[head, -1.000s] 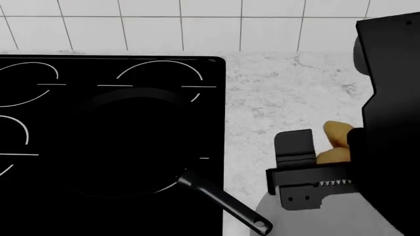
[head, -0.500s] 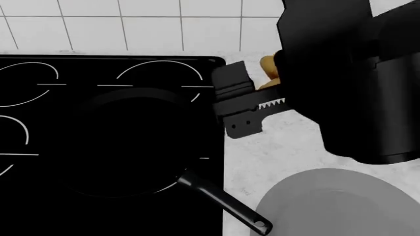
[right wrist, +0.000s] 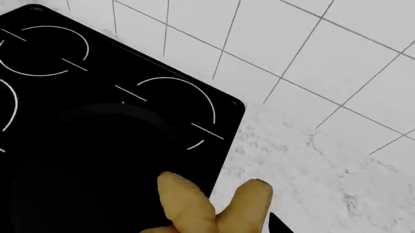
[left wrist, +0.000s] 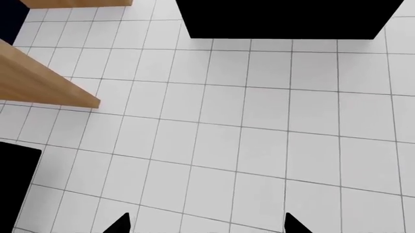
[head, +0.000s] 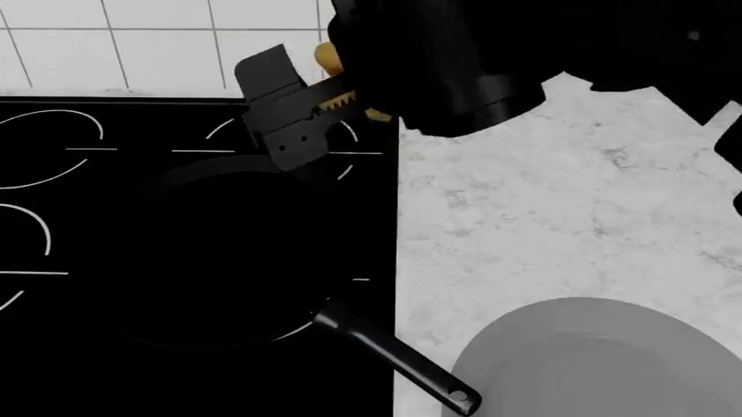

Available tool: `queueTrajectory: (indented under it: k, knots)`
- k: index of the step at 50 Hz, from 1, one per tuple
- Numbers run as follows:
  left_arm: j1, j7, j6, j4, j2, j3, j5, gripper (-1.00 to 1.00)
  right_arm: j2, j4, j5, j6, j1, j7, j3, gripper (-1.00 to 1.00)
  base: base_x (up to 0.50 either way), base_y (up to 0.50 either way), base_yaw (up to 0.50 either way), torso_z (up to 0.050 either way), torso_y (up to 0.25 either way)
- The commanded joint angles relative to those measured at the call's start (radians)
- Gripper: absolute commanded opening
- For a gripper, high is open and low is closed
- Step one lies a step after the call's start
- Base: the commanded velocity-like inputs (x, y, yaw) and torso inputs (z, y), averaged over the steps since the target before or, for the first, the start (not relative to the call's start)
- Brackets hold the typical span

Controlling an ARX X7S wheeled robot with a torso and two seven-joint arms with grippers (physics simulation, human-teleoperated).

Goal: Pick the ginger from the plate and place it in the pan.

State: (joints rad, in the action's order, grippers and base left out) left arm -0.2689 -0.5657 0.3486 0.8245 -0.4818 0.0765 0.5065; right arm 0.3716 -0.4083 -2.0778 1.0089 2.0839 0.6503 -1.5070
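Above the stovetop (head: 69,261), at the pan's 1 o'clock rim, the right gripper (head: 311,82) hangs in the air, clamped on the ginger (head: 329,57). Only a yellow-orange sliver shows between the serrated fingers in the head view; the right wrist view shows two rounded lobes of it (right wrist: 188,204) over the stovetop edge. Pan (head: 221,252) sits on the stovetop, handle toward 5 o'clock. Plate (head: 592,365) lies on the marble counter (head: 557,217) at the pan's 4 o'clock, next to the handle tip. Left gripper (left wrist: 204,228): only two dark fingertips visible against white tiles, set well apart, holding nothing.
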Motion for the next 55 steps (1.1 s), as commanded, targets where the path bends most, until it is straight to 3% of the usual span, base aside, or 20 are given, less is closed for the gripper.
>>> queueTrajectory:
  k: [1,18,37,55]
  knots:
    - [0.006,0.004,-0.015,-0.016,0.001,0.002,-0.003,1.00,-0.137,-0.147,0.162,-0.003,-0.021,-0.218,-0.009,-1.00,0.00,0.00,0.00,0.000,0.000]
    - [0.011,-0.003,-0.015,-0.018,-0.006,0.011,-0.001,1.00,-0.242,-0.172,0.201,-0.069,-0.095,-0.338,0.003,-1.00,0.00,0.00,0.00,0.000,0.000]
    - [0.021,0.003,-0.025,-0.039,-0.009,-0.021,-0.035,1.00,-0.225,0.028,0.168,-0.153,-0.208,-0.211,0.035,-1.00,0.00,0.00,0.00,0.000,0.000]
    - [-0.003,0.002,-0.007,-0.047,-0.029,0.010,0.006,1.00,-0.289,-0.098,0.238,-0.151,-0.241,-0.315,-0.013,-1.00,0.00,0.00,0.00,0.000,0.000]
